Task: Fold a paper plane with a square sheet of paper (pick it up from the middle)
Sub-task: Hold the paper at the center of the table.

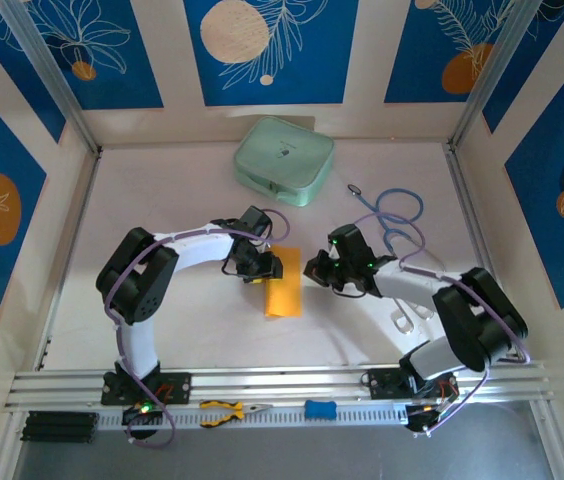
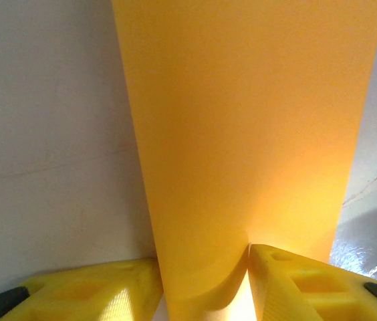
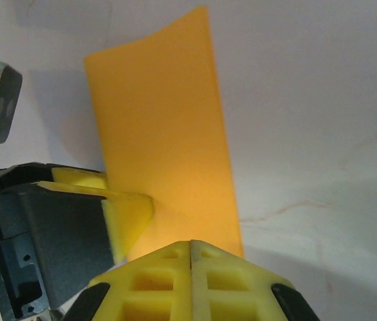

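Jaws of left gripper point(image 1: 265, 266) half-spread, at bowed near end of square sheet of paper point(image 1: 284, 292); jaws of right gripper point(image 1: 315, 268) pressed together at sheet's right edge, nip on it not discernible. Sheet lying on counter point(image 1: 172, 200) between both grippers, reads as halved into a strip. Likely step: first lengthwise fold, crease unset. Next move calls for pinning one end, pressing along fold. Pale green case point(image 1: 284, 160), looped bluish cord point(image 1: 397, 212) well behind; pliers point(image 1: 227, 410) on front rail; only crowding is the grippers themselves
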Tool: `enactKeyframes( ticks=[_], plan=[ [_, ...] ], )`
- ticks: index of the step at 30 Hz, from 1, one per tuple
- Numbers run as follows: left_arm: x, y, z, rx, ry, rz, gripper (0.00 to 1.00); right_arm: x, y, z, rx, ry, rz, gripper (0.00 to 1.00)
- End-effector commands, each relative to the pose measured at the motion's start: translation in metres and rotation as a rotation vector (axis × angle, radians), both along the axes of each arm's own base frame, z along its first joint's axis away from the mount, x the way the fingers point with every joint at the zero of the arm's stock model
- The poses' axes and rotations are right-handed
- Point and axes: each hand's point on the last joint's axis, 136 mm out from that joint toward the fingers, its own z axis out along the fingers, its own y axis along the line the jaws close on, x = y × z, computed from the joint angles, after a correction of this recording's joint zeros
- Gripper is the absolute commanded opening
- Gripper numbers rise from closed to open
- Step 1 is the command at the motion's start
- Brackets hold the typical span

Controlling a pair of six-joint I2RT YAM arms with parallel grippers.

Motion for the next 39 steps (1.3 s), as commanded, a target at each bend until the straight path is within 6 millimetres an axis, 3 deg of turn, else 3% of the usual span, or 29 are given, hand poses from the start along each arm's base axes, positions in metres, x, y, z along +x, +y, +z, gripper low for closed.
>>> enactKeyframes(
  ticks=[1, 11, 17, 22, 26, 35, 39],
  plan=[
    [-0.01, 0.032, -0.058, 0.183, 0.029, -0.015, 0.48, 0.003, 0.02, 0.004, 0.031, -0.011, 0.07, 0.0],
    [-0.01, 0.032, -0.057, 0.183, 0.026, -0.012, 0.48, 0.004, 0.042, -0.021, -0.006, 0.058, 0.121, 0.0],
    [-0.01, 0.031, -0.057, 0.179, 0.027, -0.012, 0.48, -0.016, 0.022, -0.059, -0.098, 0.148, 0.093, 0.0],
    [-0.009, 0.027, -0.05, 0.154, 0.023, -0.006, 0.48, -0.024, 0.009, -0.076, -0.147, 0.173, 0.112, 0.0],
    [-0.005, 0.019, -0.027, 0.099, -0.003, 0.002, 0.51, -0.023, 0.0, -0.077, -0.202, 0.152, 0.145, 0.0],
    [0.009, 0.004, 0.05, -0.064, -0.128, 0.007, 0.56, -0.016, -0.002, -0.071, -0.179, 0.123, 0.233, 0.0],
    [0.01, -0.009, 0.072, -0.187, -0.162, -0.022, 0.47, -0.014, -0.002, -0.07, -0.177, 0.13, 0.258, 0.0]
  ],
)
